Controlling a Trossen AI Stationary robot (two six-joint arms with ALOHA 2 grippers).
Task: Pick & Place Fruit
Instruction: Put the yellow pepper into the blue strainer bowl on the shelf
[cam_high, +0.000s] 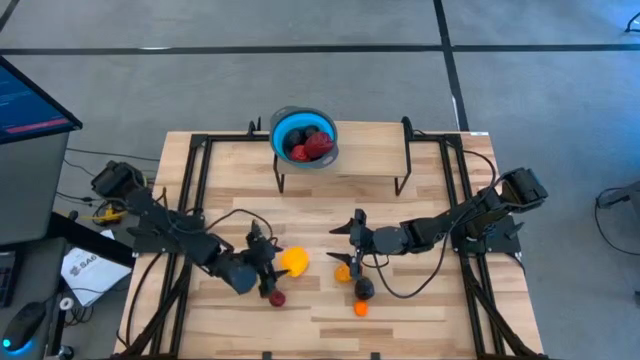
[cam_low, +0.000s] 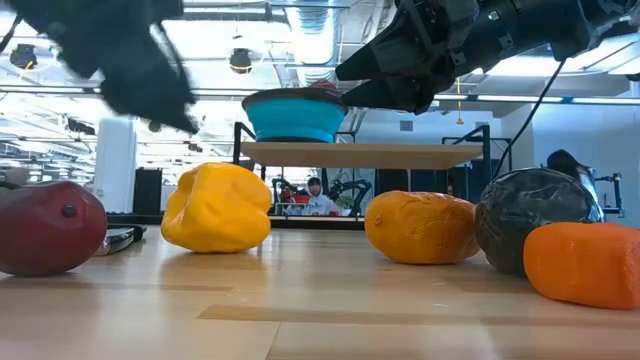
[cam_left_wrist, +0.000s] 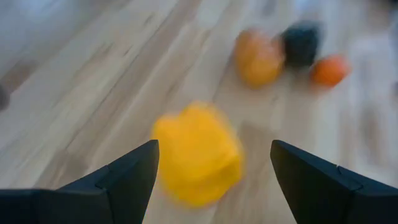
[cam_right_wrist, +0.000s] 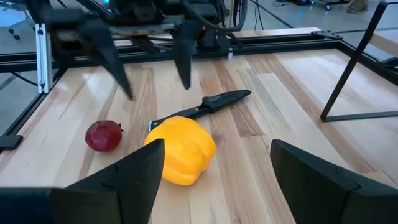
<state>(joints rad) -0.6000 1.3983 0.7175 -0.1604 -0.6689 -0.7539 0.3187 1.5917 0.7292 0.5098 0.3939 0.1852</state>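
Observation:
The large yellow fruit (cam_high: 294, 261) rests on the table. My left gripper (cam_high: 265, 268) is open just left of it; in the left wrist view (cam_left_wrist: 214, 146) the yellow fruit (cam_left_wrist: 198, 152) shows ahead between the fingers, untouched. A red fruit (cam_high: 277, 298) lies near the front edge. An orange fruit (cam_high: 343, 270), a black fruit (cam_high: 364, 288) and a small orange fruit (cam_high: 361, 309) sit in a cluster. My right gripper (cam_high: 350, 240) is open above that cluster, raised off the table (cam_low: 385, 75). The blue bowl (cam_high: 305, 138) holds red and dark fruits.
The bowl stands on a raised wooden shelf (cam_low: 365, 153) with black legs at the table's far side. A black-handled knife (cam_right_wrist: 205, 106) lies flat beside the yellow fruit. Black frame rails (cam_high: 190, 190) run along both sides of the table. Cables trail from both arms.

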